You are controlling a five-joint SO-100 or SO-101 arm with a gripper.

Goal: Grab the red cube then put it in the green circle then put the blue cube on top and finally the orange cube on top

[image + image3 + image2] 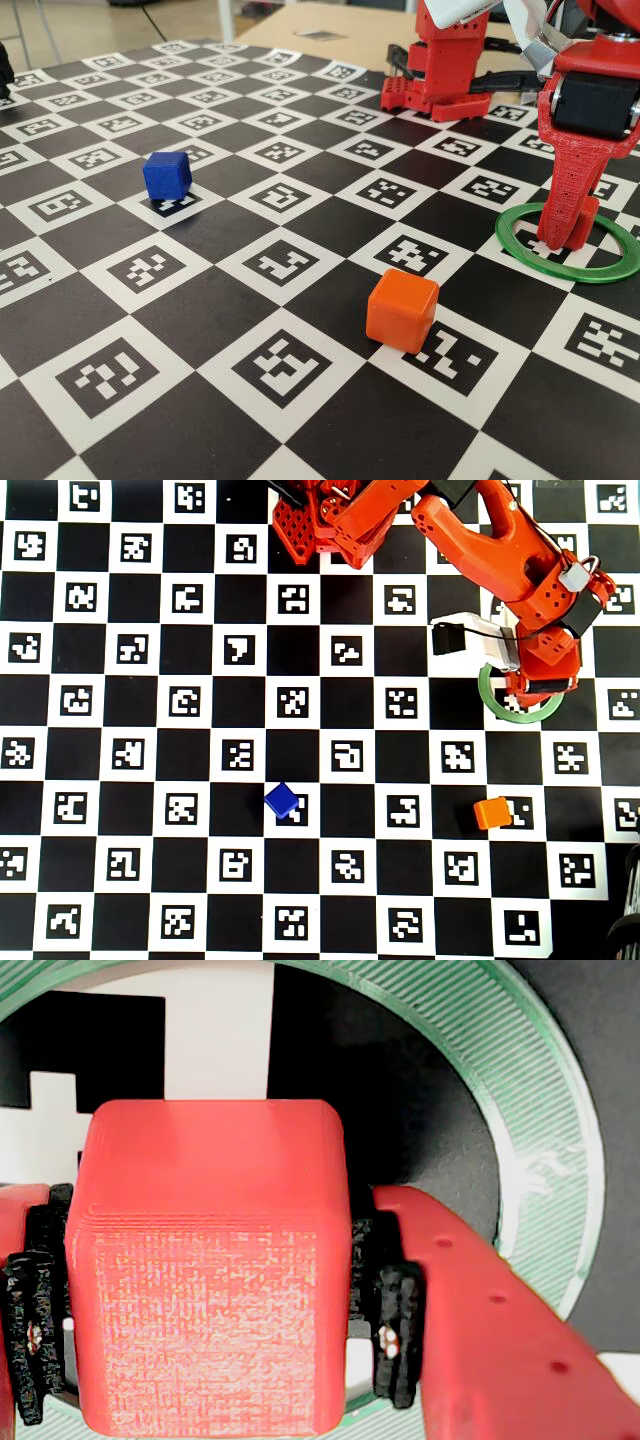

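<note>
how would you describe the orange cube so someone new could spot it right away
On the black-and-white checkerboard of markers, look to the right side in the overhead view, below the green circle where the gripper holds the red cube. The orange cube sits alone there, brighter than the red cube and far right of the blue cube.

A counter point(200, 250) covered in a black-and-white checkerboard of square markers is carrying a small deep-blue plastic cube point(167, 175), a bright orange plastic cube point(401, 309) and a thin flat green plastic ring point(520, 250), all lying well apart.
</note>
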